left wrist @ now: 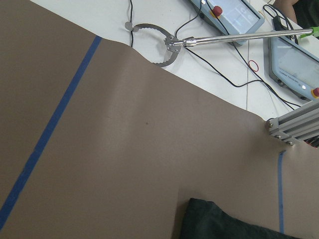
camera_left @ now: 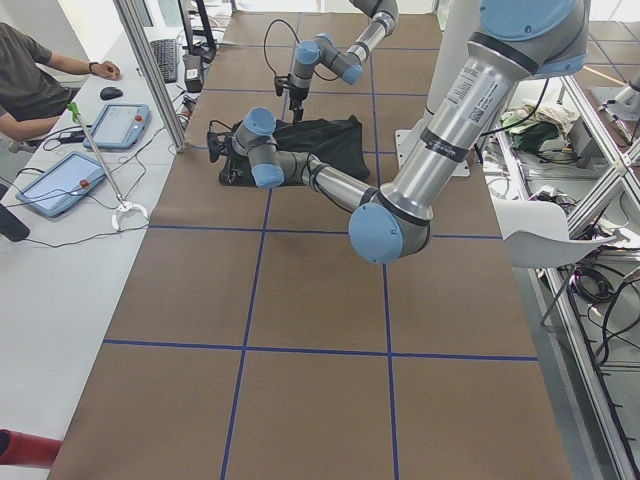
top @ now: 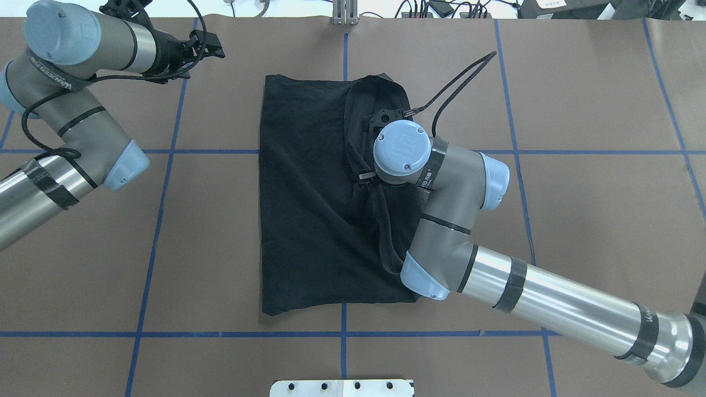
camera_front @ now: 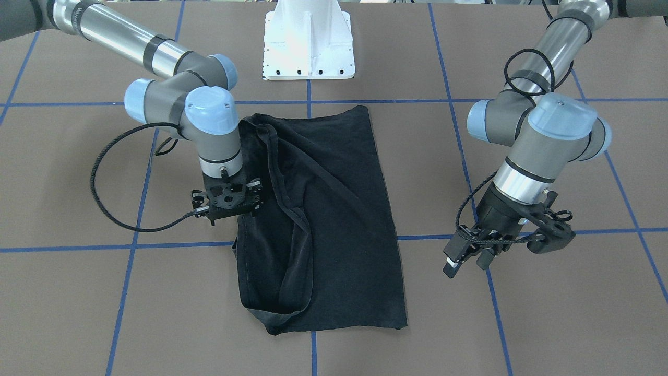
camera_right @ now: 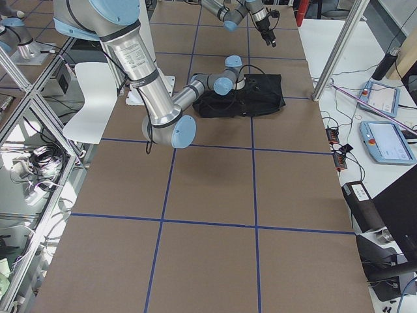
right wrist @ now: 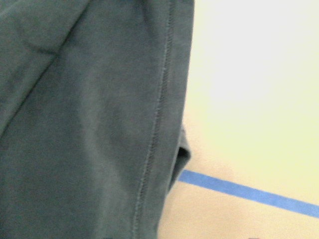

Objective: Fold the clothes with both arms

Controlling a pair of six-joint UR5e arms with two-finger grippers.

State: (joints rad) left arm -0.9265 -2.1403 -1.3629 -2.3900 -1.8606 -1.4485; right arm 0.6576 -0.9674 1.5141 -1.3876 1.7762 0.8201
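Brown table [camera_front: 78, 313] | black T-shirt [camera_front: 344, 209] folded | left pincer [camera_front: 468, 262] open | right pincer [camera_front: 229, 208] over it, open

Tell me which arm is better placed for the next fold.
Probably right. The right gripper is at the edge of the black short-sleeved T-shirt; the left gripper hangs open over brown table, apart from it.

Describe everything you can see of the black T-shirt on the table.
The black T-shirt looks like soft knit cloth. It lies flat on the brown table as a rough, long rectangle. A hemmed layer is folded over along one long side, lumpy and creased; the rest is smoother. No print shows. The right tool sits on that folded side, its fingers open, not grasping it.
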